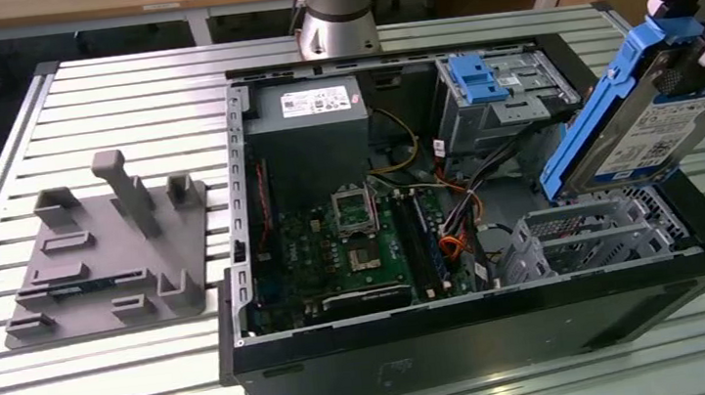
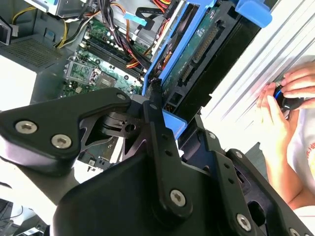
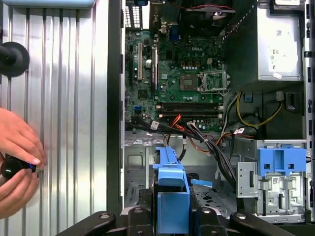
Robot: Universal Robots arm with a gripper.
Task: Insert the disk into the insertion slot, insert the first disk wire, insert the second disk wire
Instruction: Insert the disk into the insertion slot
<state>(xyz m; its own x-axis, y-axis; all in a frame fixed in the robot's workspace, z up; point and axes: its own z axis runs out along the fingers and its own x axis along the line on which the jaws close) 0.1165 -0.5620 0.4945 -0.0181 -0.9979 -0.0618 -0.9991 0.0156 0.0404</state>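
Over the 4 o'clock corner of the computer case (image 1: 472, 337), exterior view | gripper (image 1: 689, 32) squeezes the top end of the disk (image 1: 641, 133) | disk leans 1-to-7 o'clock | insertion slot (image 1: 593, 236) sits just below, 7 o'clock from gripper

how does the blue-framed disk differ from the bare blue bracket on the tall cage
The disk hangs tilted above the case in the gripper; the blue bracket lies on the taller grey cage inside it. The disk's blue frame surrounds a silver labelled drive; the bracket is bare and smaller. Both have bright blue plastic.
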